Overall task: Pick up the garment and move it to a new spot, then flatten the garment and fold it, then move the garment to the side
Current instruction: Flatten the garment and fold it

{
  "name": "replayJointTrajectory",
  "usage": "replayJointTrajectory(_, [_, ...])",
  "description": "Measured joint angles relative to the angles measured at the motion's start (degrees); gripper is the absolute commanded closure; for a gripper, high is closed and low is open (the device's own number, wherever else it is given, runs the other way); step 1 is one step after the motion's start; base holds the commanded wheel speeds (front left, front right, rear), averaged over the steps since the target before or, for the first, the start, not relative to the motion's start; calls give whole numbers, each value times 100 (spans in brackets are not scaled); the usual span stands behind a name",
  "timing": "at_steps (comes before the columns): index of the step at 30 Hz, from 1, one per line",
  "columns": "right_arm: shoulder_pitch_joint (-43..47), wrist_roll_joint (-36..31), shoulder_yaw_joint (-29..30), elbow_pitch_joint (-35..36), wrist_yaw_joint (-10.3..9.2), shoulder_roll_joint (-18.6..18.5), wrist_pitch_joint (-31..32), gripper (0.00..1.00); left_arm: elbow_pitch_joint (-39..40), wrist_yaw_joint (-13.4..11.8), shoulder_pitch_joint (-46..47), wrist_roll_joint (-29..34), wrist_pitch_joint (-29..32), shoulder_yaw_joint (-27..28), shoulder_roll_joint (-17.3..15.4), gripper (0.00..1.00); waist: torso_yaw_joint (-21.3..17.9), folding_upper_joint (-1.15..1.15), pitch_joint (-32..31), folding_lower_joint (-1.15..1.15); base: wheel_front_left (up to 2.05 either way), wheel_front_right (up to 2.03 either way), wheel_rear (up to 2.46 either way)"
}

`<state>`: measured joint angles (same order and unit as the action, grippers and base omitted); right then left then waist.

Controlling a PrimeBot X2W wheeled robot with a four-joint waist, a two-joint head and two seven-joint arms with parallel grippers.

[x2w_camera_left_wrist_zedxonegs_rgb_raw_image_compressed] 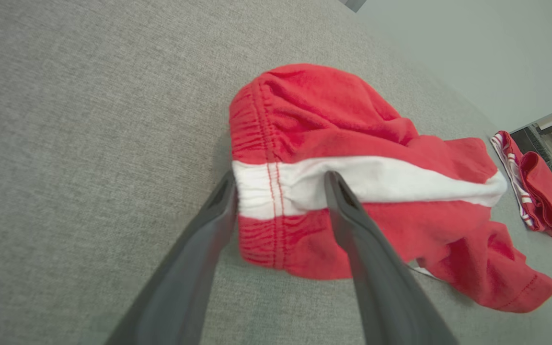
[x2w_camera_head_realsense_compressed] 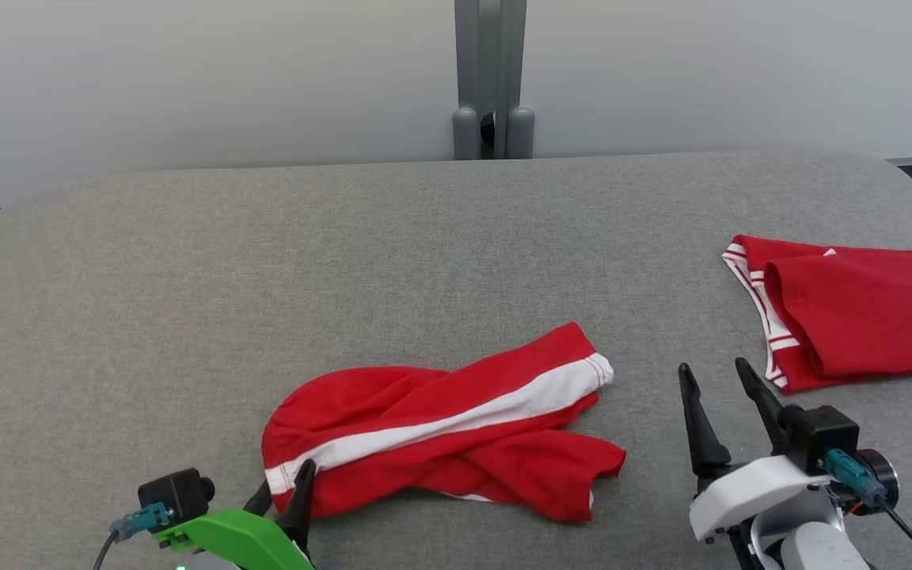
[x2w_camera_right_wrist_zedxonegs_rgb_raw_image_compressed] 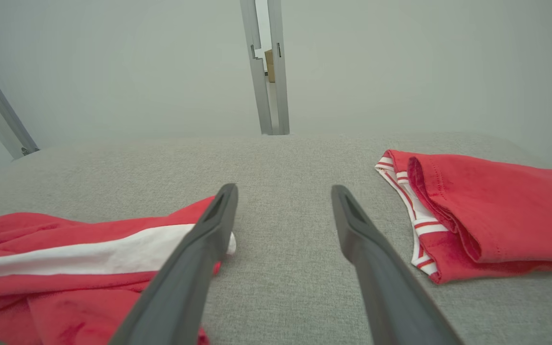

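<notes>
The garment [x2w_camera_head_realsense_compressed: 440,427], red shorts with a white side stripe, lies crumpled and twisted on the grey table near its front edge. In the left wrist view the gathered waistband end of the garment [x2w_camera_left_wrist_zedxonegs_rgb_raw_image_compressed: 352,124] faces me. My left gripper [x2w_camera_head_realsense_compressed: 286,483] is down at that end, open. Its fingers straddle the white part of the waistband, one beside the cloth's edge and one lying on top of it [x2w_camera_left_wrist_zedxonegs_rgb_raw_image_compressed: 281,179]. My right gripper [x2w_camera_head_realsense_compressed: 713,368] stands open over bare table right of the garment [x2w_camera_right_wrist_zedxonegs_rgb_raw_image_compressed: 65,258], with nothing between its fingers [x2w_camera_right_wrist_zedxonegs_rgb_raw_image_compressed: 283,189].
A second red garment [x2w_camera_head_realsense_compressed: 860,317] with white-striped trim lies folded at the table's right edge [x2w_camera_right_wrist_zedxonegs_rgb_raw_image_compressed: 491,206]. The padded grey table [x2w_camera_head_realsense_compressed: 345,261] has rounded corners. Behind it stand a pale wall and a grey post [x2w_camera_head_realsense_compressed: 492,79].
</notes>
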<state>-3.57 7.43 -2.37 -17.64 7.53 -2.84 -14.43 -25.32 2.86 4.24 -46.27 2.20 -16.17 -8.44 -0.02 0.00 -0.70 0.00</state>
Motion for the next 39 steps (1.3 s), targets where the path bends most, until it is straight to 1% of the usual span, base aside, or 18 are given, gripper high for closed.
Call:
replayJointTrajectory(5, [-283, -243, -136, -153, 0, 1, 258, 0, 48, 19, 53, 33, 29, -76, -18, 92, 49, 0, 44, 0, 0, 0, 0])
replayJointTrajectory(7, [-452, -368, -196, -275, 0, 2, 393, 0, 65, 19, 63, 44, 43, -99, -24, 100, 72, 0, 68, 0, 0, 0, 0])
replayJointTrajectory(12, [-1012, -480, -333, -780, 0, 0, 891, 0, 102, 23, 187, 55, 73, -149, -21, 100, 153, 0, 168, 0, 0, 0, 0])
replayJointTrajectory(14, [-1200, -406, -408, -1029, 0, -1, 1083, 0, 112, 24, 218, 62, 41, -158, -11, 100, 188, 0, 215, 0, 0, 0, 0])
replayJointTrajectory(17, [-1482, -243, -559, -1397, 0, -104, 1363, 0, 110, 25, 286, 78, 18, -182, 8, 100, 249, 0, 292, 0, 0, 0, 0])
replayJointTrajectory(21, [-1763, 110, -801, -1881, 0, -192, 1685, 0, 92, 46, 353, 98, -27, -215, 19, 100, 329, 0, 404, 0, 0, 0, 0])
replayJointTrajectory(25, [-1974, 717, -1053, -2209, 0, -221, 1897, 0, 65, 48, 443, 103, -43, -235, 35, 100, 401, 0, 501, 0, 0, 0, 0])
replayJointTrajectory(31, [-2136, 1506, -1534, -2295, 0, -368, 2075, 0, 4, 68, 475, 103, -88, -249, 51, 100, 452, 0, 573, 0, 0, 0, 0])
replayJointTrajectory(39, [-2153, 2365, -2317, -2048, -1, -647, 2142, 0, -52, 71, 517, 102, -140, -252, 43, 100, 402, 0, 592, 0, 0, 0, 0])
